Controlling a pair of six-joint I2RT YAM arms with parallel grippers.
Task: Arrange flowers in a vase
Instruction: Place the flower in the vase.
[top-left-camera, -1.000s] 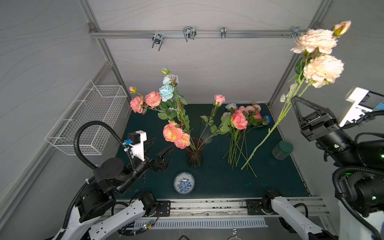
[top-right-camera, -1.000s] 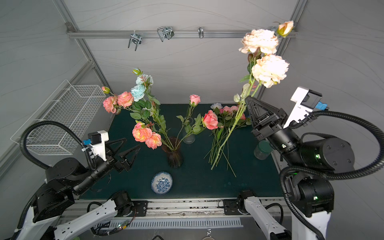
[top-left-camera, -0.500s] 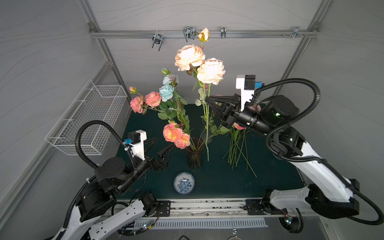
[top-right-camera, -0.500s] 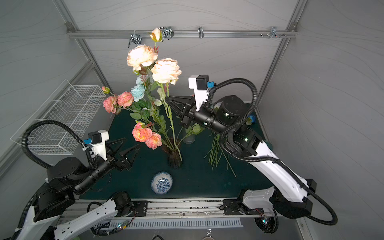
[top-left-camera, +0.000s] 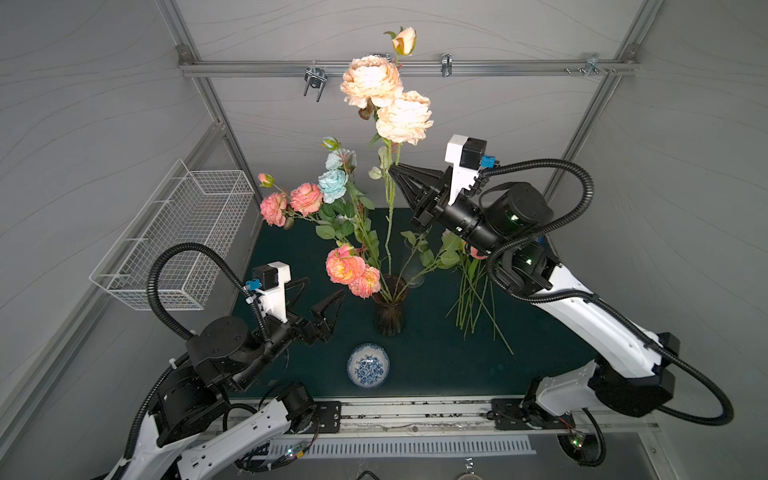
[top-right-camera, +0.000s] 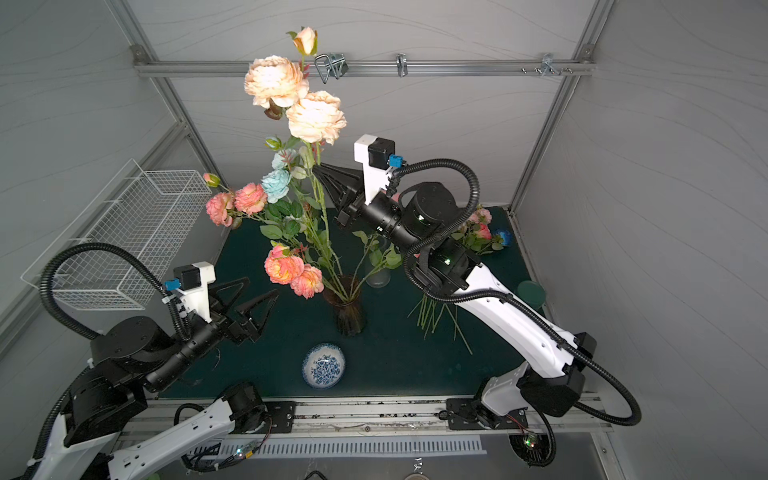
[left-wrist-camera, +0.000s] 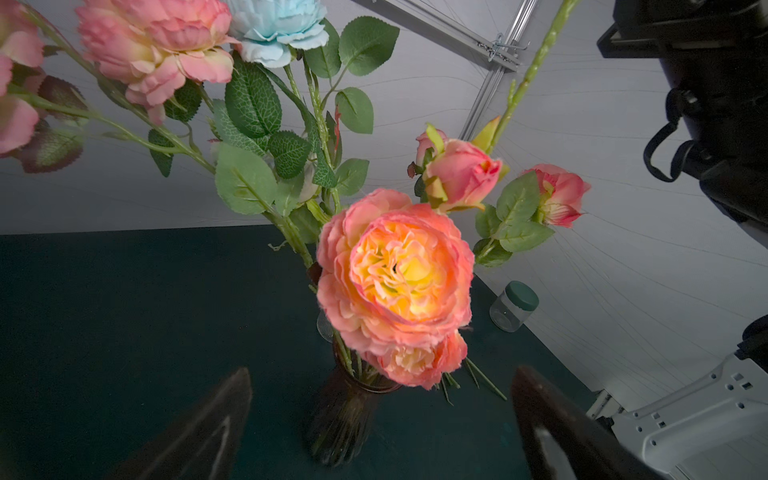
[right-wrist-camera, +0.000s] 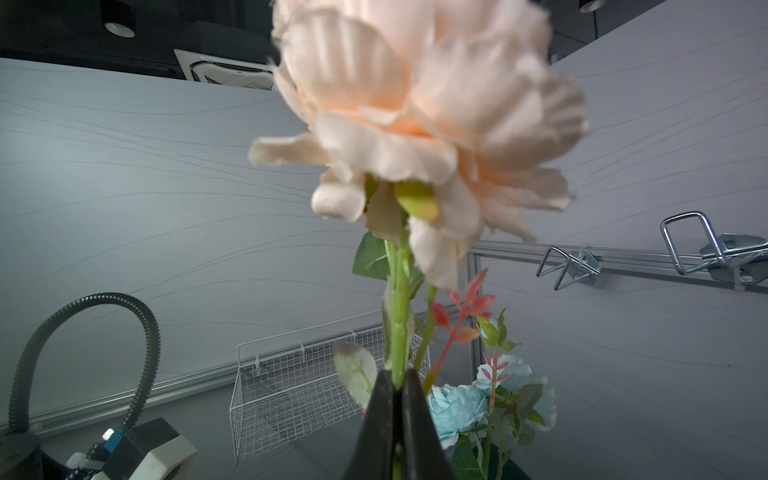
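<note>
Peach rose is pinched mid-stem in the right gripper, standing upright with its lower end at the dark vase mouth. Left gripper sits wide open nearby.

Both top views look down from high above the front edge of the table, facing the back wall. They stand far enough to take in both arms, the vase and the basket, and they share nearly the whole scene. The left wrist camera sits low behind the left gripper and faces the vase from near, toward the right back corner. The right wrist camera looks upward past the right gripper, very near a peach flower. It shares the basket with the top views.
</note>
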